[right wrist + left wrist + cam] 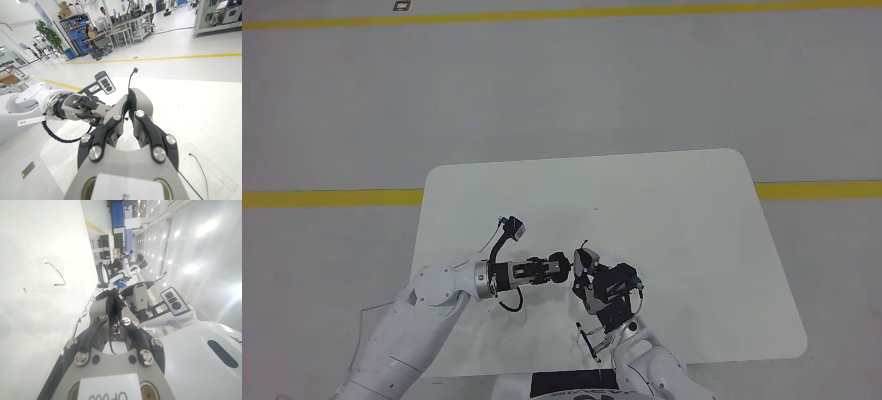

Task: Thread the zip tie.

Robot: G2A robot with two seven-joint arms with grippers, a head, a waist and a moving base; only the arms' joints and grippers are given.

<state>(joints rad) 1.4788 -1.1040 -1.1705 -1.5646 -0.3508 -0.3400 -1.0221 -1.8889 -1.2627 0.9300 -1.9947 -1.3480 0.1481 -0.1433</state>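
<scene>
My right gripper (129, 106) is pinching the zip tie (129, 83) upright above the table (692, 220), the tie's head poking past my fingertips. My left gripper (113, 294) is clamping a second zip tie alongside. Nearby, the clear tray (221, 170) is holding spare ties (196, 161).

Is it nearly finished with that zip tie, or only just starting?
Early on. Done: one zip tie is off the table, clamped in the right jaws. In hand: the left jaws are closed right beside them, apparently on another zip tie. Left: the first tie's head stands free with nothing through it, so the threading itself is not done.
</scene>
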